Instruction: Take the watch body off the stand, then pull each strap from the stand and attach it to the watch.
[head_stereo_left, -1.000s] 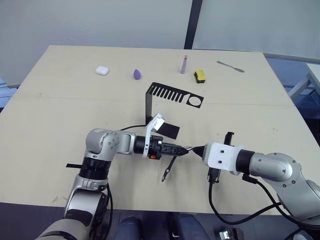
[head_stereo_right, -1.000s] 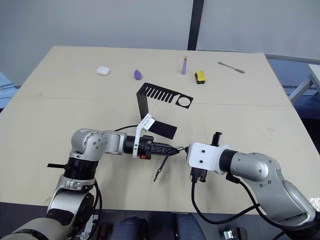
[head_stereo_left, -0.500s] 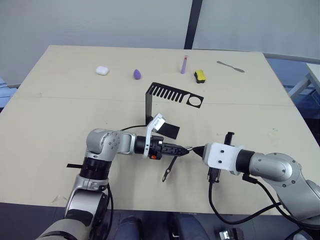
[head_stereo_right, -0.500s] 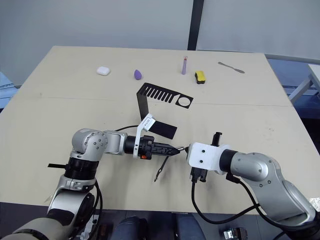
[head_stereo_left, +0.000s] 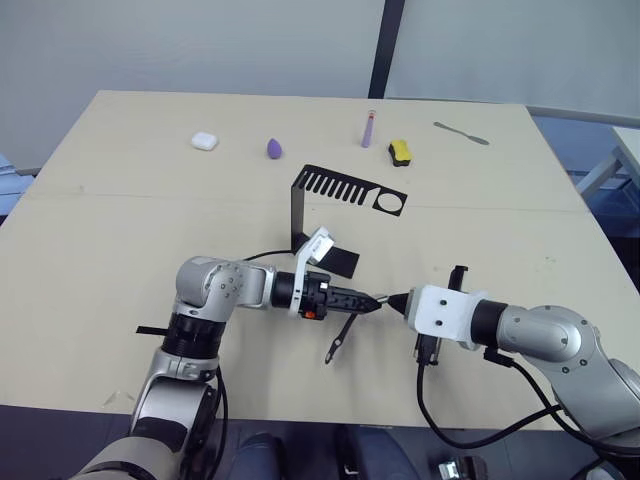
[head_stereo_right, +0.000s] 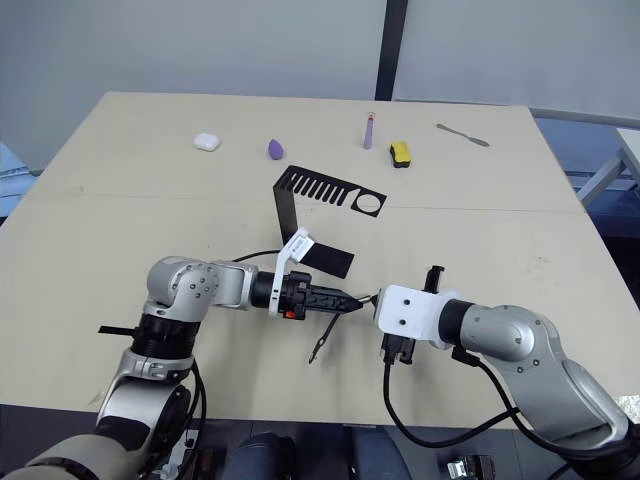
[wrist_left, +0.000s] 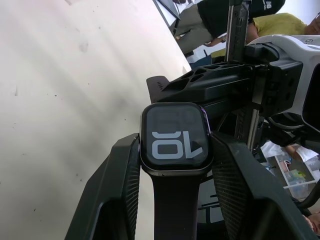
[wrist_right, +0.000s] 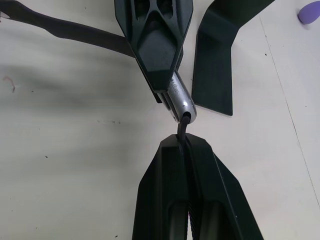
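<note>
Nearest to me, in front of the stand (head_stereo_left: 330, 200): my left gripper (head_stereo_left: 368, 300), ribbed black fingers (wrist_left: 118, 180) clamped on either edge of the watch body (wrist_left: 175, 139). The body is a rounded-square case with a smooth metal rim and a glossy black screen showing pale numerals. One strap (head_stereo_left: 338, 337), matte, dark and narrow, is already fixed to it and hangs from the case down toward the worktop (head_stereo_left: 120, 230).

Meeting it tip to tip: my right gripper (head_stereo_left: 393, 300), smooth black fingers (wrist_right: 165, 190) pressed together on the second strap (wrist_right: 186, 165), a thin dark band seen edge-on, whose end sits against the shiny silver side of the watch body.

Just beyond my left gripper: the stand, thin black sheet metal bent into a flat base, a narrow upright and a top arm cut with comb slots and one round hole. It is bare of watch and straps.

Behind the stand, along the far part of the pale matte worktop: a small white rounded case (head_stereo_left: 205, 141), a purple teardrop piece (head_stereo_left: 274, 149), an upright lilac tube (head_stereo_left: 368, 129), a yellow-and-black block (head_stereo_left: 400, 152), and a slim grey metal tool (head_stereo_left: 461, 133) lying flat.
</note>
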